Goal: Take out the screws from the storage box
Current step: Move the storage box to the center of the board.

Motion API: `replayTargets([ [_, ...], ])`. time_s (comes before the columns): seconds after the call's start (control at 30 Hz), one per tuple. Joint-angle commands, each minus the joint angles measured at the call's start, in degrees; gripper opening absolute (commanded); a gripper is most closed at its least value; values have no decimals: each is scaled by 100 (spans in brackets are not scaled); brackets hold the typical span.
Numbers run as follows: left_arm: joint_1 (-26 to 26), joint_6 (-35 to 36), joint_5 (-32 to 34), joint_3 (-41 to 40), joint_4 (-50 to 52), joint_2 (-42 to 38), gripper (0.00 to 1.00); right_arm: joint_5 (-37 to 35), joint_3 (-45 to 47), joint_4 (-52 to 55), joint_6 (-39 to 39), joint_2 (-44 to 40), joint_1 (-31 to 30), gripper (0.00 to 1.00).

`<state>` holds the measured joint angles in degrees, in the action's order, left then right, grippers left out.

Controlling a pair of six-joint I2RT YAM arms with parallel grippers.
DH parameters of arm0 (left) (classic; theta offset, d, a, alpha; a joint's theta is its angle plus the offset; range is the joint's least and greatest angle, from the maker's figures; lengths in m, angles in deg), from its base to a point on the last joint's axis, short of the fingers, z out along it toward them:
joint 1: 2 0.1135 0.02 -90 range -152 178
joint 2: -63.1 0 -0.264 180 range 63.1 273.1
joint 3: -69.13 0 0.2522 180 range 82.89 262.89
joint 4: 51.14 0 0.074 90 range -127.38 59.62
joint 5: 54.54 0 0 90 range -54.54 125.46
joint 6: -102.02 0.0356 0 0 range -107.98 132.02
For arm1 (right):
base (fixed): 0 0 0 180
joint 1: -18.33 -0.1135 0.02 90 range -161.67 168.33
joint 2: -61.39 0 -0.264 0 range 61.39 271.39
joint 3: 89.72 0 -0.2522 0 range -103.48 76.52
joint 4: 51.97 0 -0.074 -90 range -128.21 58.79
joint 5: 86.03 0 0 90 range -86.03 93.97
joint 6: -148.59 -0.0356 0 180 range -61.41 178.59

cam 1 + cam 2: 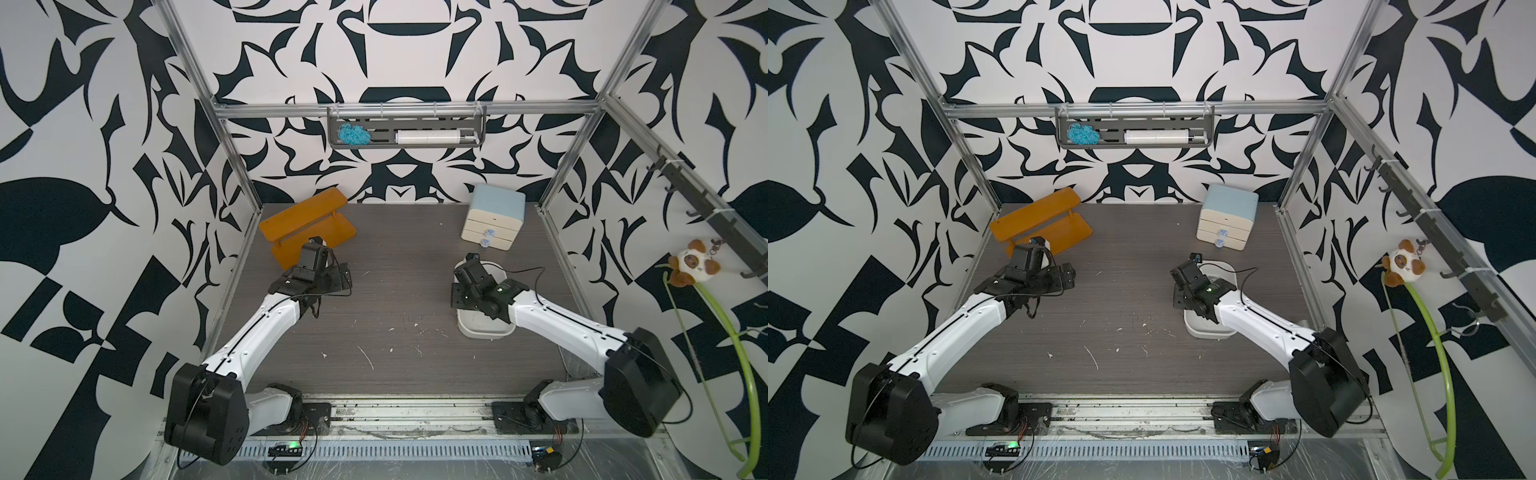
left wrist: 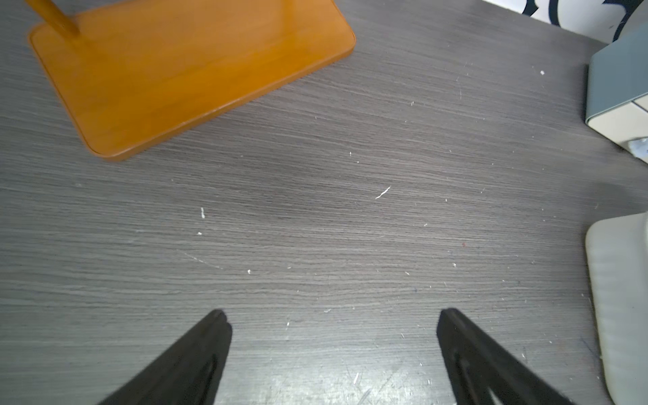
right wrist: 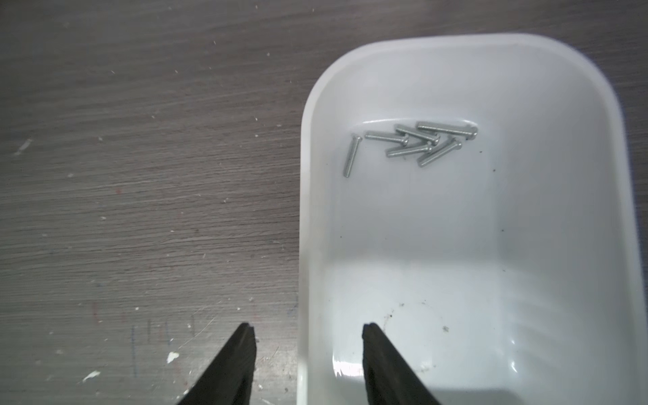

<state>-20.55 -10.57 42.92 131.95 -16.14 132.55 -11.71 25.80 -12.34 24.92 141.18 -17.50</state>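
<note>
The storage box (image 3: 305, 210) is a shallow white tray on the grey table, seen in both top views (image 1: 486, 330) (image 1: 1204, 330) under my right arm. Several small silver screws (image 3: 413, 142) lie clustered at its far end, one a little apart. My right gripper (image 3: 308, 328) is open and straddles the box's long wall: one finger outside over the table, the other inside, neither touching it. From above this gripper (image 1: 467, 276) hides the screws. My left gripper (image 2: 335, 314) hangs wide open over bare table, left of the box (image 2: 617, 298), holding nothing.
An orange wooden stand (image 1: 307, 224) lies at the back left, just beyond my left gripper (image 1: 332, 274). A cream drawer cabinet with a light-blue top (image 1: 492, 220) stands behind the box. White specks and scratches mark the tabletop. Metal frame posts border both sides.
</note>
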Motion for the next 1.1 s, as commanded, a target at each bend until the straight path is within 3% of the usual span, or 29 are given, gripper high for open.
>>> replayTargets([
  [0.0, 2, 84, 89, -118, -32, -331, 99, -104, -355, -290, 227, 463, -11, 54],
  [0.1, 0, 80, 102, -175, -71, -531, 99, -109, -497, -431, 237, 914, -14, 53],
  [0.27, 2, 97, 134, -195, -76, -686, 99, -52, -638, -517, 179, 1356, -11, 36],
  [0.43, 0, 97, 148, -169, -74, -639, 99, -120, -751, -352, 99, 1441, -13, 32],
  [0.67, 0, 114, 193, -133, -34, -559, 99, -58, -821, -197, -110, 1400, -81, 3],
  [1.07, 0, 132, 209, -110, -35, -468, 99, -252, -1622, -42, -610, 2148, -929, 0],
])
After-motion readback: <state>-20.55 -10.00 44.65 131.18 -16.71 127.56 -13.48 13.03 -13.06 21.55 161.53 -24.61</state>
